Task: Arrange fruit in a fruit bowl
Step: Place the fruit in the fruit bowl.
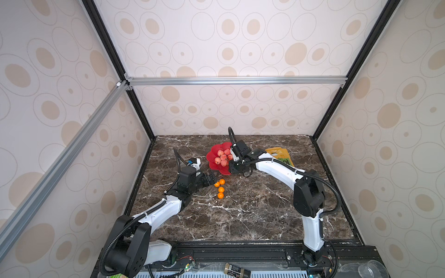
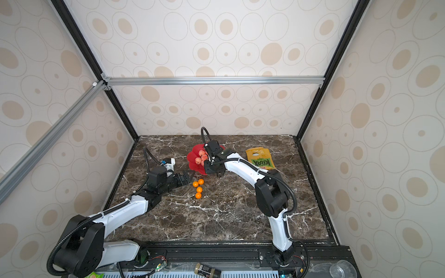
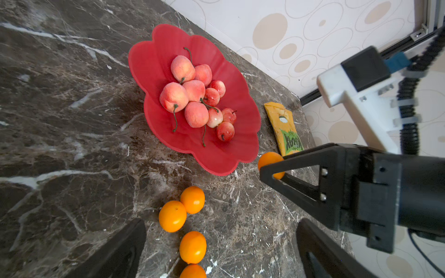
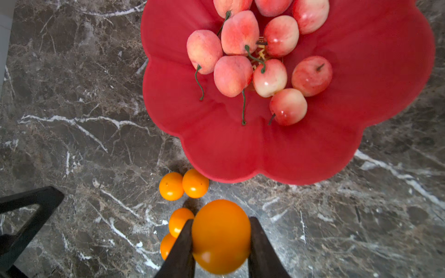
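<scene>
Right fingers (image 4: 181, 250) are clamping one smooth round orange fruit (image 4: 221, 237). Four loose orange fruits (image 4: 195, 183) are lying on marble bench (image 4: 72, 108) between them and glossy red scalloped bowl (image 4: 289, 156) holding pink peach-like fruits (image 4: 232, 75). Left fingers (image 3: 115, 255) are gaping, empty.

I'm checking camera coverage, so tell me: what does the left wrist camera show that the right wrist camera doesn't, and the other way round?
Only the left wrist view shows the yellow snack bag and the right gripper seen from the side. Only the right wrist view shows the gold mark at the bowl's centre, and both fingers pinching the held orange fruit. Both show the red bowl with its pink fruits, and four orange fruits loose on the marble table.
</scene>
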{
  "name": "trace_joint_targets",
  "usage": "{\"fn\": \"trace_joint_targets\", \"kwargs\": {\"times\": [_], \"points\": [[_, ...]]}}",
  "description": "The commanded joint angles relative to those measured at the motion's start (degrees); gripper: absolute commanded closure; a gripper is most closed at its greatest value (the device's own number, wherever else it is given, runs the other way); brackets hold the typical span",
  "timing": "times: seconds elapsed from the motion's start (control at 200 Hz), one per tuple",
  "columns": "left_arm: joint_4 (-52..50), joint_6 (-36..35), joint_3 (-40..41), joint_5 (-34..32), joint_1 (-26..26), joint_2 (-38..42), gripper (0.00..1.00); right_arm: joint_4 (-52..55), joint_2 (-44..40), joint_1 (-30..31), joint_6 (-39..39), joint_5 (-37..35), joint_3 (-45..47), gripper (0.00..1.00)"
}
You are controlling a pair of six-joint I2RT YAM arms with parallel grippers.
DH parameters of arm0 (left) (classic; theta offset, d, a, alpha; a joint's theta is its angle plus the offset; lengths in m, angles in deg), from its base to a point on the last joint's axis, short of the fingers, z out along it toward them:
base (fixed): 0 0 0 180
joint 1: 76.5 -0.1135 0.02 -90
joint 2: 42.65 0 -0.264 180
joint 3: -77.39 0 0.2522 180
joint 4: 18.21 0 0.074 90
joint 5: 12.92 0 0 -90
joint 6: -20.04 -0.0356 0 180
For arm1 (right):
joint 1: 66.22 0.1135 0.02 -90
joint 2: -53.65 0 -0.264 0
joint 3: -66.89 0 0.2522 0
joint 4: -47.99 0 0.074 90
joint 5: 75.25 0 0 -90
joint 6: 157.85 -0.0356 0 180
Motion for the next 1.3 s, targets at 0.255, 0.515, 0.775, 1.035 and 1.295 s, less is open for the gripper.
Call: {"fn": "trace_joint_targets", "kwargs": {"times": [0.255, 0.515, 0.775, 1.035, 1.295], "points": [[3.3, 2.0, -7.3, 2.4, -2.1, -7.7, 0.02, 9.0, 13.1, -1.0, 2.2, -1.1, -17.4, 0.71], [8.3, 3.5, -5.6, 2.9, -3.6, -8.3, 0.02, 11.7, 19.8, -1.4, 2.4, -1.5, -25.4, 0.72], [9.1, 2.7, -5.8, 4.9, -4.1, -9.8, 0.02, 13.4, 22.9, -1.6, 3.6, -4.3, -28.6, 0.72], [8.6, 0.2, -6.7, 7.2, -4.2, -10.6, 0.02, 14.3, 25.4, -1.9, 4.2, -4.8, -31.8, 0.72], [8.6, -0.5, -6.6, 7.6, -4.2, -10.8, 0.02, 14.4, 26.8, -1.9, 4.5, -5.2, -32.6, 0.72]]}}
